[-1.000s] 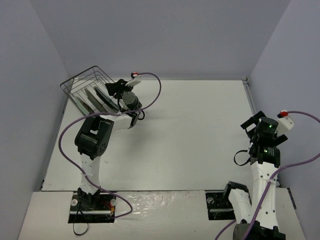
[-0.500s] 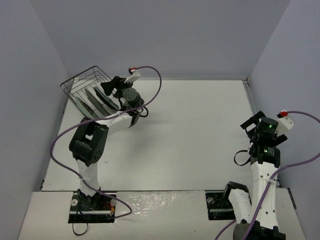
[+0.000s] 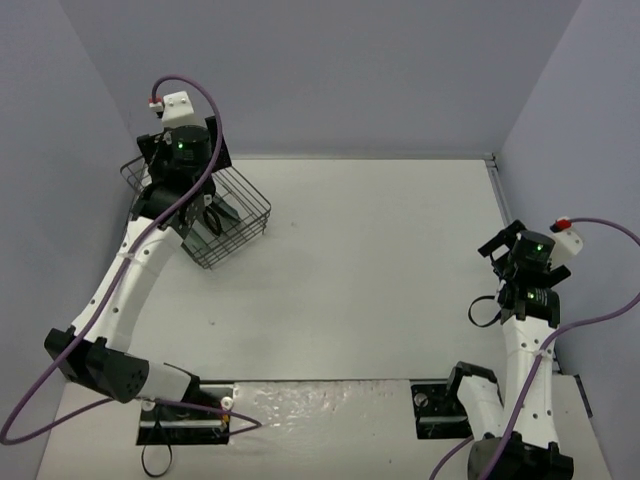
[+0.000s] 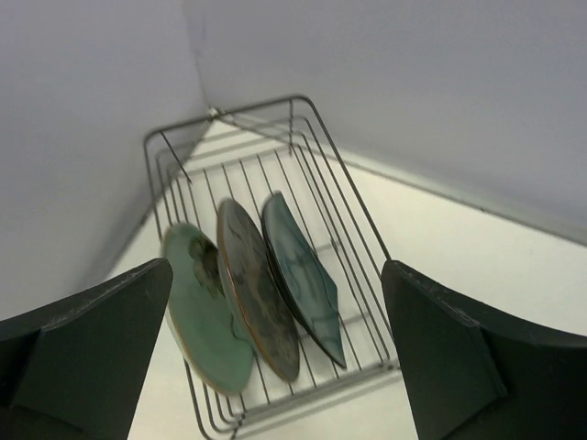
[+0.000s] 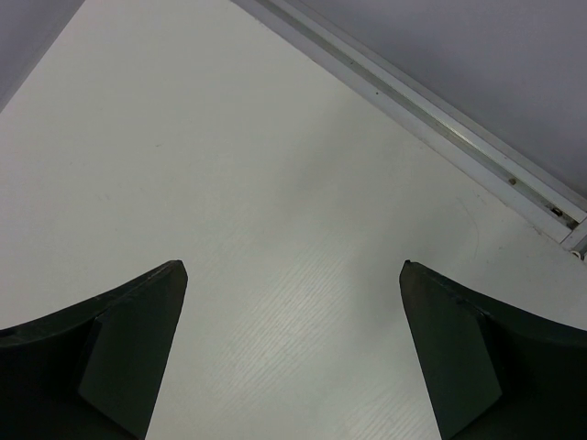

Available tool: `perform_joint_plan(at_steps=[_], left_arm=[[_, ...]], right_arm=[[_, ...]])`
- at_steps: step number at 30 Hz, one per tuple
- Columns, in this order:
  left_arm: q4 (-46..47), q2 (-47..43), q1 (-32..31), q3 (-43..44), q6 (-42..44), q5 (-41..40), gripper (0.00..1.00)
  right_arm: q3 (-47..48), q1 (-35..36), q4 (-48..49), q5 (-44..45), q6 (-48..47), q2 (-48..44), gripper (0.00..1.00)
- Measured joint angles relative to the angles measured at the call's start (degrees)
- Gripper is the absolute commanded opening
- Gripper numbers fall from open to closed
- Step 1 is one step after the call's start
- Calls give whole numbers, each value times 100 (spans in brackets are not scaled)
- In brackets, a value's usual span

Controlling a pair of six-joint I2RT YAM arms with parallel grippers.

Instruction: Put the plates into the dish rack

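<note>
The dish rack (image 4: pixel 363 213) is a dark wire basket in the table's far left corner. Three plates stand on edge in it, side by side: a mint-green one (image 4: pixel 204 323), a glossy grey-brown one (image 4: pixel 257 293) and a dark teal one (image 4: pixel 304 280). My left gripper (image 4: pixel 275 266) hangs above them, open wide, with nothing between its fingers. In the top view the left gripper (image 3: pixel 205 218) and its wrist partly cover the plates, and the rack's wire side (image 3: pixel 250 203) shows. My right gripper (image 5: pixel 293 266) is open over bare table at the right edge (image 3: pixel 505 243).
Grey walls (image 4: pixel 73 137) close in tightly behind and left of the rack. A white rail (image 5: pixel 459 119) runs along the table's far edge near the right gripper. The purple cable of the left arm (image 3: pixel 60 330) loops out over the left side.
The left gripper has opened from partly closed to wide. The left arm has swung from the rack's right side up over it. The rack has stayed in place. The right arm is still.
</note>
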Motion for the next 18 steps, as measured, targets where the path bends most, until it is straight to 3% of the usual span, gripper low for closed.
perform_joint_plan(at_steps=[8, 13, 18], left_arm=[[-1273, -326, -85, -863, -958, 857, 97], [-1451, -1430, -84, -1931, -1253, 952, 97], [-1499, -2359, -83, -2133, -1458, 755, 97]], right_arm=[[0, 0, 0, -341, -42, 150, 100], [0, 0, -8, -392, -30, 279, 100], [0, 0, -7, -328, -11, 146, 100]])
